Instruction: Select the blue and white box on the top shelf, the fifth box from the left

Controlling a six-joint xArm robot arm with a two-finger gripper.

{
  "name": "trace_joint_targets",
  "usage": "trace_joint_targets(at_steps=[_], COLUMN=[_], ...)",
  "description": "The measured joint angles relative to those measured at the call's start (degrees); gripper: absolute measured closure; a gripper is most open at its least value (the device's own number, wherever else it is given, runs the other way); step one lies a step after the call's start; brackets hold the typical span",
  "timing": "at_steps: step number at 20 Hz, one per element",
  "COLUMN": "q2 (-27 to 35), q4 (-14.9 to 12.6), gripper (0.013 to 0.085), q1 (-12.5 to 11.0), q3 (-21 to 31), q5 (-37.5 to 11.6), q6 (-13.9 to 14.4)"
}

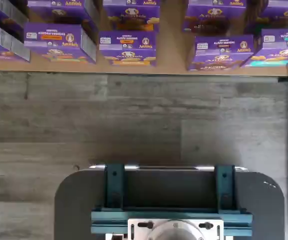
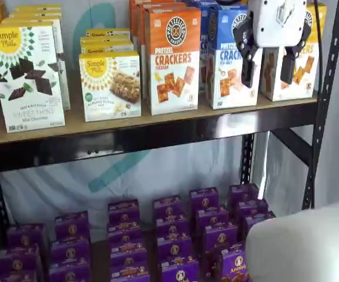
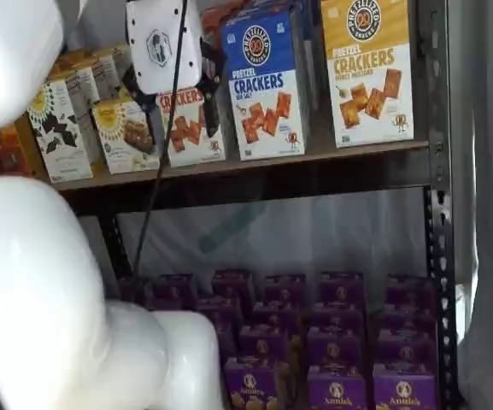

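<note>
The blue and white box (image 2: 225, 61) stands upright on the top shelf (image 2: 157, 122), between an orange-topped box and a yellow-topped box. It shows in full in a shelf view (image 3: 267, 85), on the same top shelf (image 3: 246, 162). My gripper (image 2: 269, 66) hangs in front of the shelf, its white body at box-top height. Its two black fingers point down with a plain gap between them and hold nothing. One finger overlaps the blue box's right edge in that view. In a shelf view its white body (image 3: 162, 43) shows left of the box. The wrist view does not show the box.
An orange "CRACKERS CHEDDAR" box (image 2: 172, 59) and a yellow-topped cracker box (image 3: 370, 73) flank the target. Simple Mills boxes (image 2: 25, 76) stand further left. Purple boxes (image 2: 169, 235) fill the lower level, also in the wrist view (image 1: 129, 47). A black upright (image 2: 328, 88) stands at the right. My white arm (image 3: 41, 282) fills the foreground.
</note>
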Motion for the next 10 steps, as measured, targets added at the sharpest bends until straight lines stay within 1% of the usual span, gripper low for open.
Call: trace_joint_targets(at_steps=[1, 2, 3, 5, 10], q2=[-0.4, -2.1, -2.8, -3.0, -2.8], q4=[0.6, 3.4, 4.6, 5.1, 4.3], gripper=[0.0130, 0.0130, 0.0130, 0.0130, 0.0130], q1=[-0.5, -3.1, -4.2, -4.4, -3.7], q3=[0.3, 2.0, 2.6, 2.7, 2.8], q5=[-0.6, -3.3, -4.5, -5.0, -5.5], q6=[-0.3, -1.8, -2.5, -2.8, -2.4])
